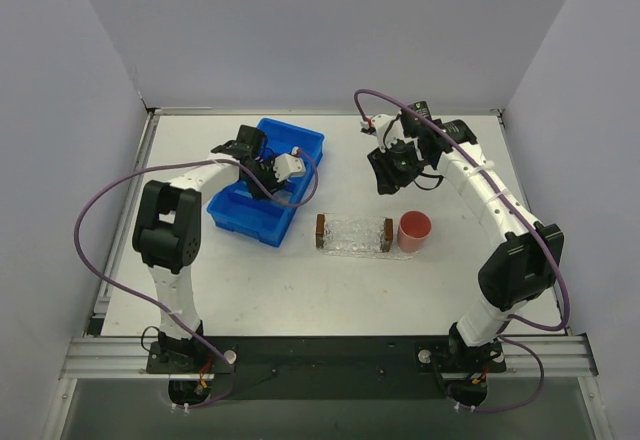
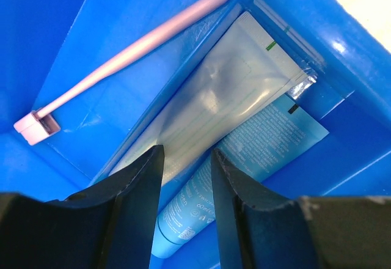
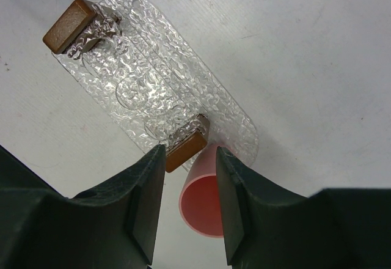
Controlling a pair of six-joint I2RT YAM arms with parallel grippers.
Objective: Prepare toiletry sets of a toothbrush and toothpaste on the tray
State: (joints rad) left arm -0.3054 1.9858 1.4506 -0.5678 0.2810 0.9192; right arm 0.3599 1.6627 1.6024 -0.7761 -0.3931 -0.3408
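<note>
The pink-lilac toothbrush lies in the blue bin beside two toothpaste tubes, one pale grey-blue and one brighter blue. My left gripper is open inside the bin, its jaws just above the tubes and holding nothing. It shows in the top view too. The clear glittery tray has a brown block at each short end, and a pink cup stands on its right end. My right gripper is open and hangs above the tray's right end, also seen from above.
A round pink cup stands on the tray's right end and shows in the right wrist view. The blue bin sits left of the tray. Grey walls close the table on three sides.
</note>
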